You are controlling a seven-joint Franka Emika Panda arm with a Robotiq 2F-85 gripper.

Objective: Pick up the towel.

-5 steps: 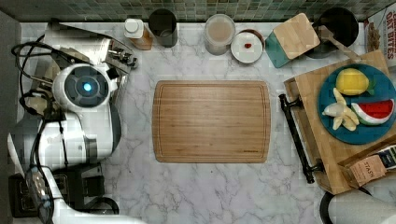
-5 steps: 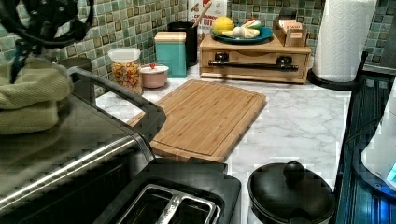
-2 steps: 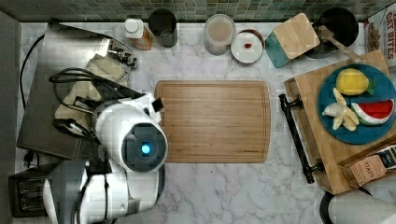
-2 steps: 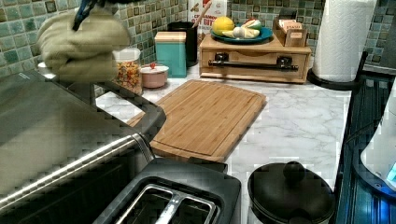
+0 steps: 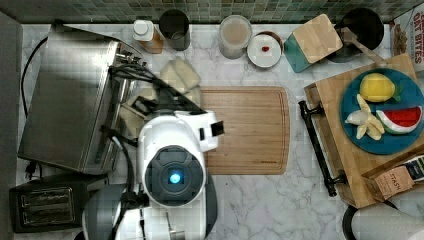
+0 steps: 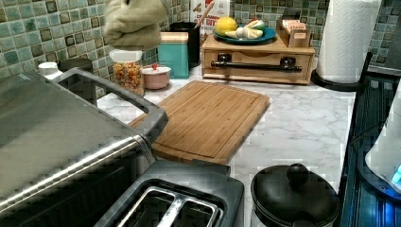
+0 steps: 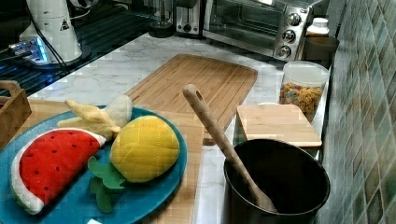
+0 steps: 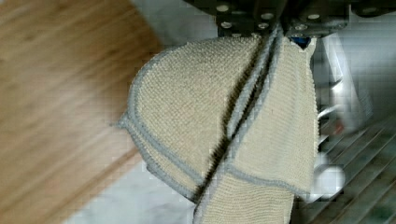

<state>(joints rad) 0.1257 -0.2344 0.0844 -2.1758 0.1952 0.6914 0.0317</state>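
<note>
The towel (image 8: 224, 135), a beige knitted cloth with a grey hem, hangs in folds from my gripper (image 8: 280, 32), which is shut on its upper edge. In the top view the towel (image 5: 182, 75) shows past my white arm (image 5: 172, 165), between the toaster oven and the far left corner of the wooden board. The left view has the towel (image 6: 135, 23) high in the air in front of the tiled wall, above the cereal jar. It touches no surface.
A steel toaster oven (image 5: 70, 100) and a black toaster (image 5: 42, 202) stand at the top view's left. The large cutting board (image 5: 245, 130) lies in the middle. Jars and cups line the back wall. A wooden tray (image 5: 330, 100) with toy fruit sits at the top view's right.
The arm has swung from above the toaster oven toward the cutting board. The towel has come up off the oven top and now hangs high in the air.
</note>
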